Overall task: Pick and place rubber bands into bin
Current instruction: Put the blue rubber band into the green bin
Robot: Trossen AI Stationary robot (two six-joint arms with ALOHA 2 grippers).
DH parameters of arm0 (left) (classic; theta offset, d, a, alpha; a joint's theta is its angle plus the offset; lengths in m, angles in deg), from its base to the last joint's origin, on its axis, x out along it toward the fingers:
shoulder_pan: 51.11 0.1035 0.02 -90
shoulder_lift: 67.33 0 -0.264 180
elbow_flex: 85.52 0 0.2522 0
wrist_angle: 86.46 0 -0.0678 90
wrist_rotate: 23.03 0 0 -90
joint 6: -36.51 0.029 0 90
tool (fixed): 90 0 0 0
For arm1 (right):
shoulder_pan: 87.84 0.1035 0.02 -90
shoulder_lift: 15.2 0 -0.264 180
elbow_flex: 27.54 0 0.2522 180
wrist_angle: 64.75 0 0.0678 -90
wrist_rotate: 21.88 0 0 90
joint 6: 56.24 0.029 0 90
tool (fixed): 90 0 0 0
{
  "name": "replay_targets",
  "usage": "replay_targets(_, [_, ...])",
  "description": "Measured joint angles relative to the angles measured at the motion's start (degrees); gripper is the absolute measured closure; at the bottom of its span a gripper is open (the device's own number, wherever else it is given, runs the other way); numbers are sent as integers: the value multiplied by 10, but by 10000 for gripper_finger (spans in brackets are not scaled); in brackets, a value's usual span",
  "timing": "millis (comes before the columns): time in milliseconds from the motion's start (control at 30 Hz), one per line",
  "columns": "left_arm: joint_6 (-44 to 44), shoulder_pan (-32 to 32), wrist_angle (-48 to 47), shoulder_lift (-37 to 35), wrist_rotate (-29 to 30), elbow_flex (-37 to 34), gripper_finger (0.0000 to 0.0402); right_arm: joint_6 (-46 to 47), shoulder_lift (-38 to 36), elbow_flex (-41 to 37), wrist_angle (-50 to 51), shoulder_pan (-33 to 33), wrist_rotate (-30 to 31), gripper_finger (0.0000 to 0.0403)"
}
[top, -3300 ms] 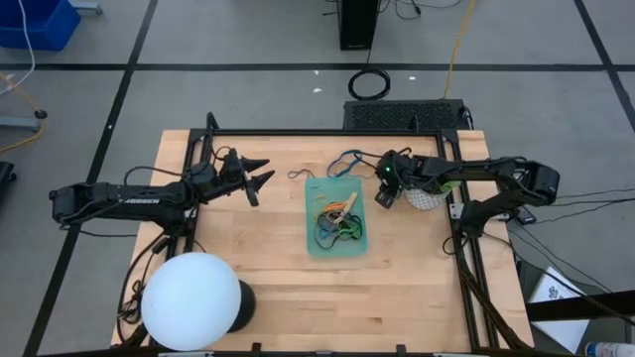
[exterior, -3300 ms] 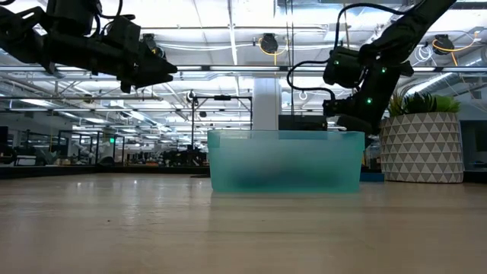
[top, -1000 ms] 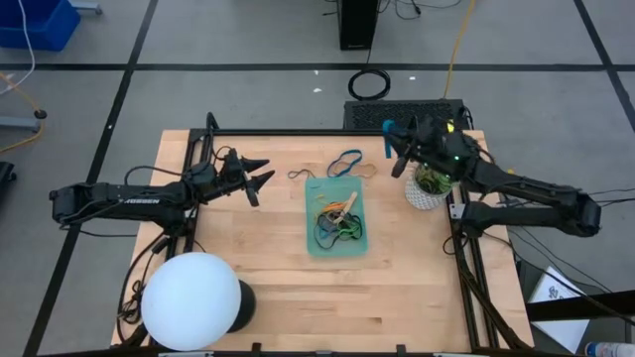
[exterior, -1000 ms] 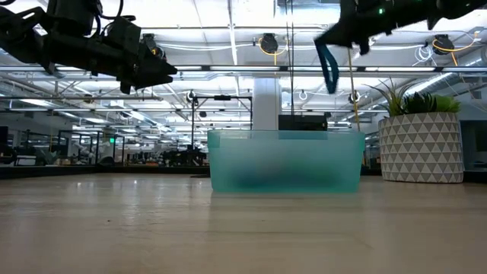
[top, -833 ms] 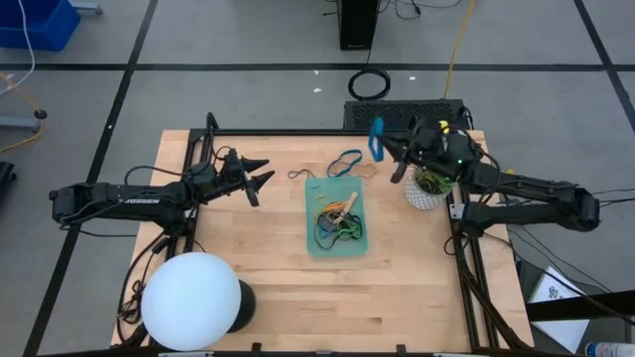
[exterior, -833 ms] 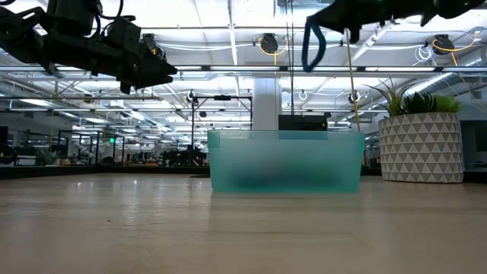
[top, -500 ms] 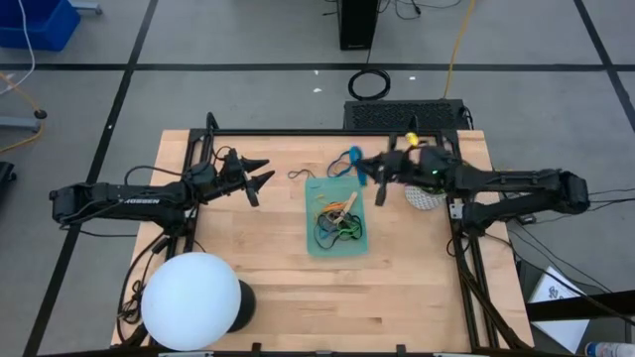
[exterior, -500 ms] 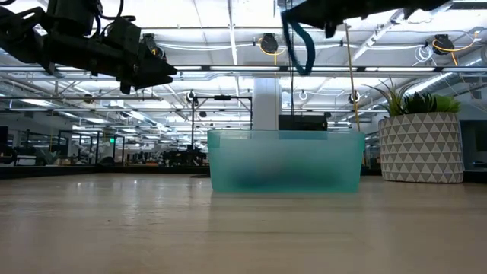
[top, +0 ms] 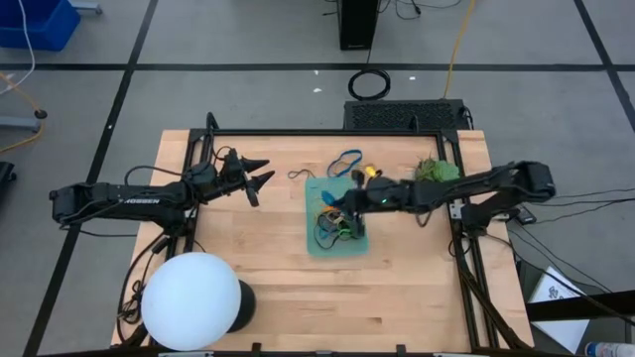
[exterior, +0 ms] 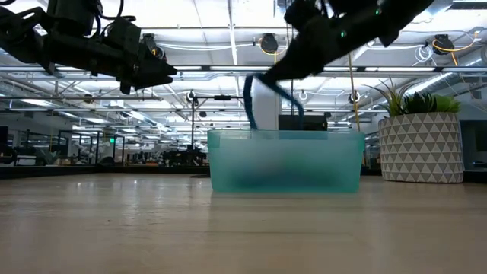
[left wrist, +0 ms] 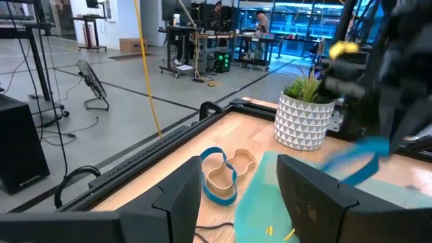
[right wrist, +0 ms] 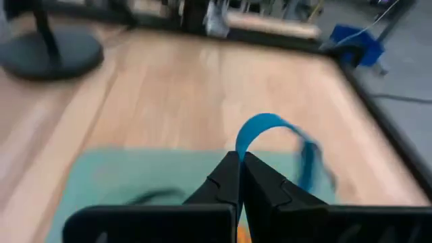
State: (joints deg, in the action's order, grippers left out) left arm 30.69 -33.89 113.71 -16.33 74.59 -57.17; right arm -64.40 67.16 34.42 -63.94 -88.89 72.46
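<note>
With the wooden worktop (top: 258,258) filling the high view, the white globe lamp (top: 191,300) sits at its 7 o'clock corner and the potted plant (top: 434,172) at about 2 o'clock.

Right arm reaches in from 3 o'clock, stretched nearly flat across the worktop, forearm sloping down toward centre in the low view. Right claw (top: 349,207) is over the bin (top: 322,248), fingers pinched tight on a blue rubber band (right wrist: 273,138); the loop arches out beyond the fingertips in the right wrist view and hangs just above the bin rim in the low view (exterior: 262,95).

Left arm comes in from 9 o'clock, extended level, well clear of the bin. Left claw (top: 258,177) hovers high over the worktop, fingers spread, holding nothing.

Bin sits just right of worktop centre, translucent teal, long side running 12 to 6. Inside it: a tangle of rubber bands (top: 335,228), black, green, orange among them.

On the worktop at the bin's 12 o'clock lie loose bands: a blue loop (top: 345,161) and a tan one (left wrist: 229,169) touching it, both close beside the bin's rim.
</note>
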Motion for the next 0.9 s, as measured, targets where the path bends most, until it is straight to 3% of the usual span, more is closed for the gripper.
replay_targets(400, [0, 0, -9, 0, 0, 0, 201, -16, 140, -1, 40, 8, 1, 403])
replay_targets(900, [0, 0, -9, 0, 0, 0, 201, -1, 153, -1, 42, 8, 1, 379])
